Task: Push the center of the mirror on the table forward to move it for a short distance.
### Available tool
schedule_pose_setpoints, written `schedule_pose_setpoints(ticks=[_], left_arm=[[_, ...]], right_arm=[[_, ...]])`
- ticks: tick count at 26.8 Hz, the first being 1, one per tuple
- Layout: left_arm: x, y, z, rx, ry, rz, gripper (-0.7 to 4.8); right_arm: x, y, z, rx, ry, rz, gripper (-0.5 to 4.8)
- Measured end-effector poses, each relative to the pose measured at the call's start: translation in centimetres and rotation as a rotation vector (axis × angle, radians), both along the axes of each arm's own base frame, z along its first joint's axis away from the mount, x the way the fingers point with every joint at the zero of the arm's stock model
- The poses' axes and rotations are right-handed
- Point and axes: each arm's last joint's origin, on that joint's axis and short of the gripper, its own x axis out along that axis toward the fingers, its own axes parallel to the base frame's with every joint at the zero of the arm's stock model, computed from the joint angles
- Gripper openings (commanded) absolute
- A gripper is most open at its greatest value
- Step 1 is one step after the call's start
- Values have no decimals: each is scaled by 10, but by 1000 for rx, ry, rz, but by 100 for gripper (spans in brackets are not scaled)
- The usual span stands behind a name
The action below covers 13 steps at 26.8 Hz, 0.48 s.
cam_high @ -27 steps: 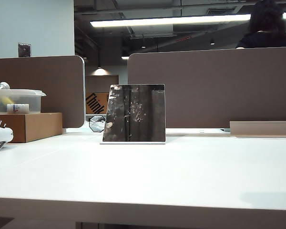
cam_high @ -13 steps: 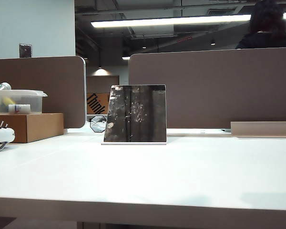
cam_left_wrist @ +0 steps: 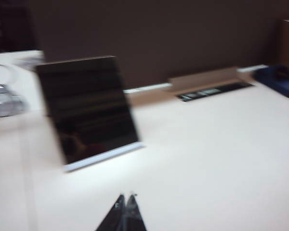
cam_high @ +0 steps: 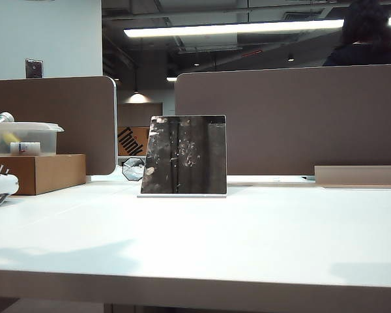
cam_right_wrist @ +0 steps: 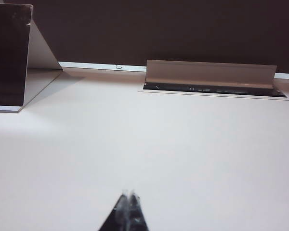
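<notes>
The mirror [cam_high: 184, 155] stands upright on its thin white base toward the far middle of the counter [cam_high: 247, 235], leaning back a little, with the brown partition panels [cam_high: 293, 117] behind it. Nothing touches it. No arm shows in the exterior view; only a soft shadow lies on the near left part of the counter.

The left hand [cam_left_wrist: 125, 204] hangs above the counter in front of the mirror [cam_left_wrist: 86, 108], its two dark fingertips pressed together into one point, clenched on nothing. The left wrist picture is blurred, which suggests the arm is in motion. There is open counter between the tips and the mirror's base, so contact is not yet made.

The right hand [cam_right_wrist: 130, 202] is likewise pinched closed and empty, low over bare counter [cam_right_wrist: 183, 154]. The mirror [cam_right_wrist: 8, 55] sits well off to one side of it, its dark face partly in view with its white stand behind, and a raised cable flap [cam_right_wrist: 209, 73] lies farther back.

Judging by this, the push itself has not started. What remains is the approach to the middle of the panel, the contact, and the short shove forward.
</notes>
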Motion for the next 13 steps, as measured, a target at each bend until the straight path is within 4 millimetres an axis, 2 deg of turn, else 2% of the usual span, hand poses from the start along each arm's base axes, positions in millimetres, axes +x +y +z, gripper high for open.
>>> schedule_pose_setpoints(ticks=[7, 13], left_arm=[[-21, 37, -34, -16, -71, 377, -5], [-36, 59, -70, -35, -99, 564, -5]], right_arm=[[0, 0, 0, 0, -1, 0, -5], [0, 0, 0, 0, -1, 0, -5]])
